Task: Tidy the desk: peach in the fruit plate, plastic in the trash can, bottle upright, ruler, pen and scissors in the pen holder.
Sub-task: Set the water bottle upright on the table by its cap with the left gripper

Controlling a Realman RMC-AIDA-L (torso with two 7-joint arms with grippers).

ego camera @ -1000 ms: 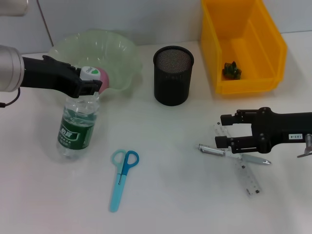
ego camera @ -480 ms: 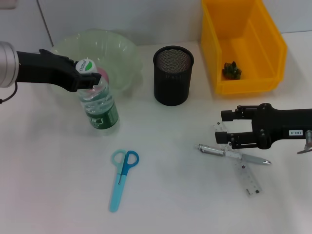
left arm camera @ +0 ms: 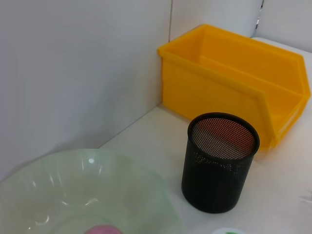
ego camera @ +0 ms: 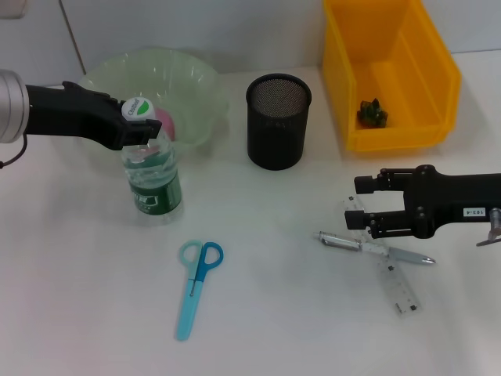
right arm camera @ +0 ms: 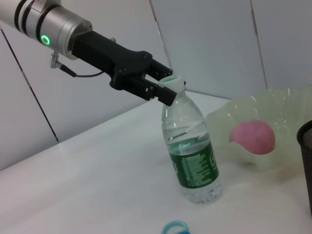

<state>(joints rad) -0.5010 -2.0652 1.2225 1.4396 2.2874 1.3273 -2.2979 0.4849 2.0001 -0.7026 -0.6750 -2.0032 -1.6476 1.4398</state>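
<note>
Note the left gripper (ego camera: pixel 139 125) at the upper left of the frame: it pinches the neck of the bottle (ego camera: pixel 153 182), which stands nearly upright on the desk (ego camera: pixel 274 313) just in front of the fruit plate (ego camera: pixel 192 86) holding the peach (ego camera: pixel 164 123). Your right gripper (ego camera: pixel 362 207), fingers spread, hovers at right over the ruler (ego camera: pixel 391 274) and pen (ego camera: pixel 376 249). The scissors (ego camera: pixel 196 283) lie at lower centre.

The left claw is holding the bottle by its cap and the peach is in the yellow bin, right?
Not quite. The left claw does hold the bottle by its cap, but the peach sits in the green fruit plate, as the right wrist view shows.
</note>
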